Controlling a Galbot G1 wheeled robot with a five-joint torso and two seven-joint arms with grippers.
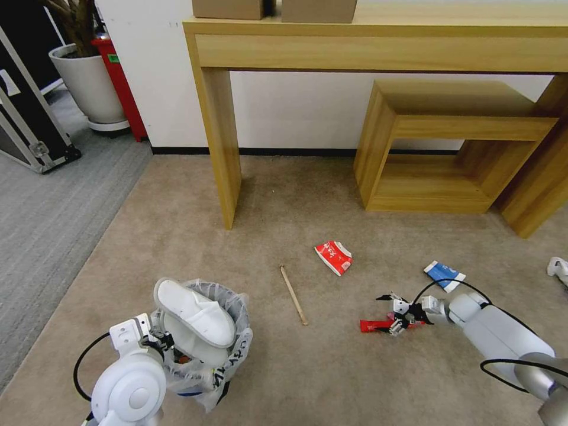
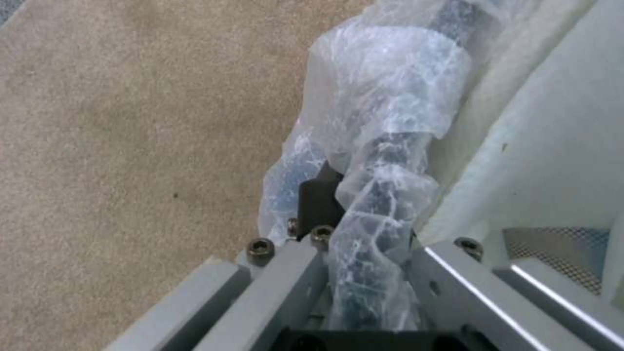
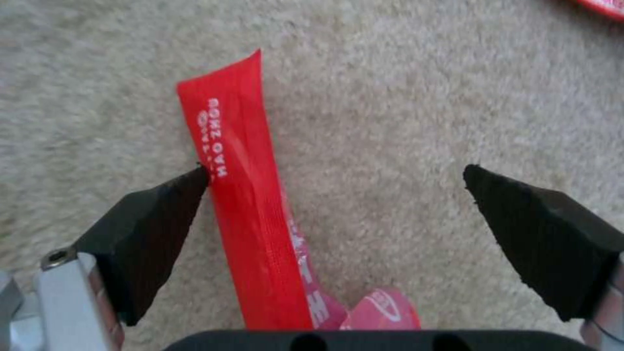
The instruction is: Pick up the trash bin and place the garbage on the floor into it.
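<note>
Right gripper (image 1: 391,313) low over carpet (image 1: 331,378), jaws wide apart, straddling red wrapper (image 3: 241,195); one fingertip (image 3: 188,183) touching wrapper edge, nothing clamped; left gripper (image 2: 351,263) closed on bagged rim of bin (image 1: 228,349); slipper (image 1: 195,313) in bin; stick (image 1: 293,294), carton (image 1: 333,257), blue packet (image 1: 444,276) lying on carpet between bin and right arm.

The red wrapper (image 3: 243,214) on the floor carries white letters along its length; in the right wrist view I can read "HAO ZHOU" near one end, the rest is too small or cut off. The bag of the trash bin (image 1: 228,361) has black print, but it is crumpled and I cannot read it. The red-white carton (image 1: 333,257) has marks, not legible
</note>
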